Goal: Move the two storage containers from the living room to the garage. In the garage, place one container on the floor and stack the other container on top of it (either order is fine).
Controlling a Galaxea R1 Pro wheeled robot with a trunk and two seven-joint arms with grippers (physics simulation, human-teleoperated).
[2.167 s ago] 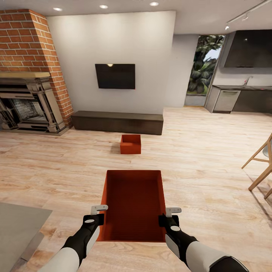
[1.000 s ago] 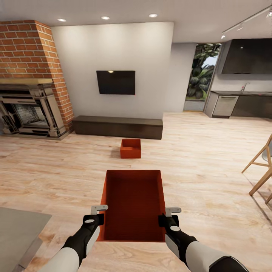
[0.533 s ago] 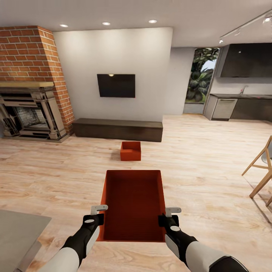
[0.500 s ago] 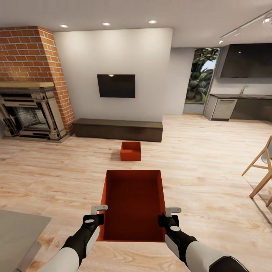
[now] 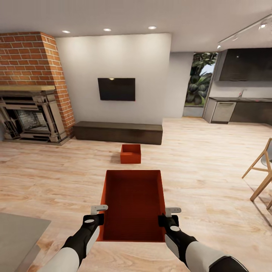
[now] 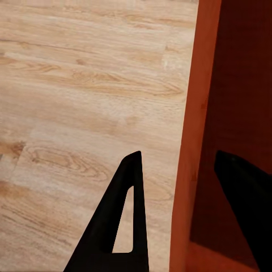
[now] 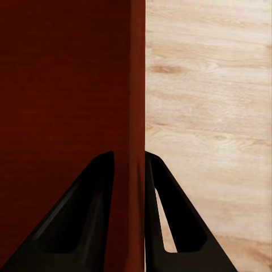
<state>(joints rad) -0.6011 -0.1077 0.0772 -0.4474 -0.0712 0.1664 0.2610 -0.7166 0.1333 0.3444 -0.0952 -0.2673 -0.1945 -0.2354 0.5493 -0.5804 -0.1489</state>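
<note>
Two bins here: the near bin [image 5: 133,206] is held up over the wood floor [image 5: 211,170], left tool [image 5: 99,211] straddling its left wall with a visible gap, right tool [image 5: 170,214] clamped on the right wall. Far bin [image 5: 130,153] sits on the floor near the dark bench [image 5: 118,132].

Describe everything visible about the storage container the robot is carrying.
The held container is an orange-red open-top rectangular bin with thin flat walls, shallow and empty, its inside darker and faintly ribbed. It sits level above the wood plank floor, long axis pointing away from the robot. The right gripper pinches its right wall, one finger on each side. The left gripper straddles the left wall with a wider gap, so contact there is unclear.
</note>
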